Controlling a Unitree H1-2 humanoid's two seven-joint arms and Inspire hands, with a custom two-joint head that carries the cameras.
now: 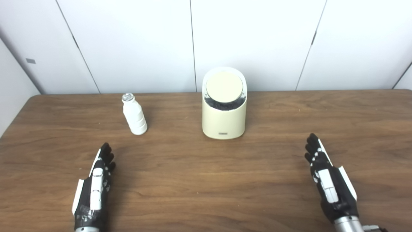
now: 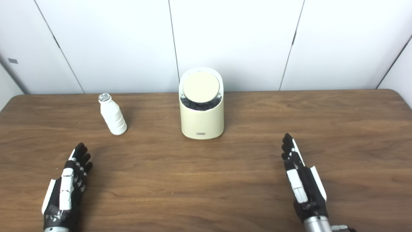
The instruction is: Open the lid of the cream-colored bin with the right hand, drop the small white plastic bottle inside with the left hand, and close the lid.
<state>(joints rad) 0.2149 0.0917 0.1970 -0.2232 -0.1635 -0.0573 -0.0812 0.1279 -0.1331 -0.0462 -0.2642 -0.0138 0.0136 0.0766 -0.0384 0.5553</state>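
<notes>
Bin (image 1: 224,106) and bottle (image 1: 134,114) are shown in the left eye view standing upright on the wooden table (image 1: 193,180), the cream-coloured bin at mid-table near the back edge, the small white plastic bottle well apart to its left. The round lid (image 1: 224,87) is seen tilted, with a dark gap below its front edge. The left hand (image 1: 95,188) and right hand (image 1: 328,180) are held near the front of the table, fingers extended and holding nothing, both well short of the objects.

The bottle is judged light, stiff and smooth, so it could tip or slip; a grasp around its ribbed lower body would seem safest. The lid is probably best pressed or lifted at its front edge, with care that the light bin is not pushed backward.

In the right eye view, the same layout is repeated, but more of the table's right end, including its rounded corner (image 2: 394,93), is revealed. The wall's grey tag (image 1: 31,61) is seen more clearly in the left eye view.
</notes>
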